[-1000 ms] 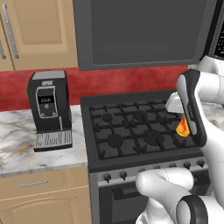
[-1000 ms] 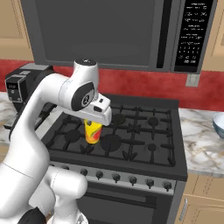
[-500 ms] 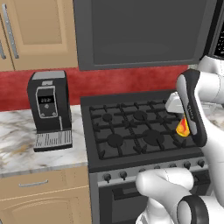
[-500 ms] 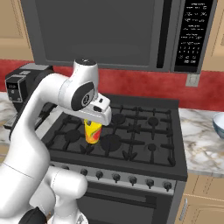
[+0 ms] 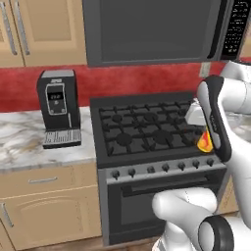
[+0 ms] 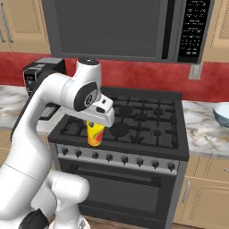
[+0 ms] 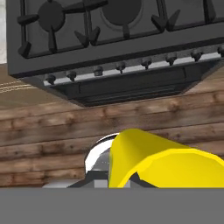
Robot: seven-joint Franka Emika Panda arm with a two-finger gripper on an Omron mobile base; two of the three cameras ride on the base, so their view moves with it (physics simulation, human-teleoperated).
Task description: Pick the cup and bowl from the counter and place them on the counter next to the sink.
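Base moved since earlier frame; gripper (image 6: 95, 127) clamped on cup (image 6: 95, 133) above floor in front of stove.

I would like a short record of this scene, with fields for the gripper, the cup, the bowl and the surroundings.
gripper: shut on the cup, held in the air over the floor in front of the stove
cup: yellow with red-orange markings, hanging below the hand
bowl: pale blue-grey bowl sits on the counter to the right of the stove
surroundings: coffee machine on the counter left of the stove, microwave above it
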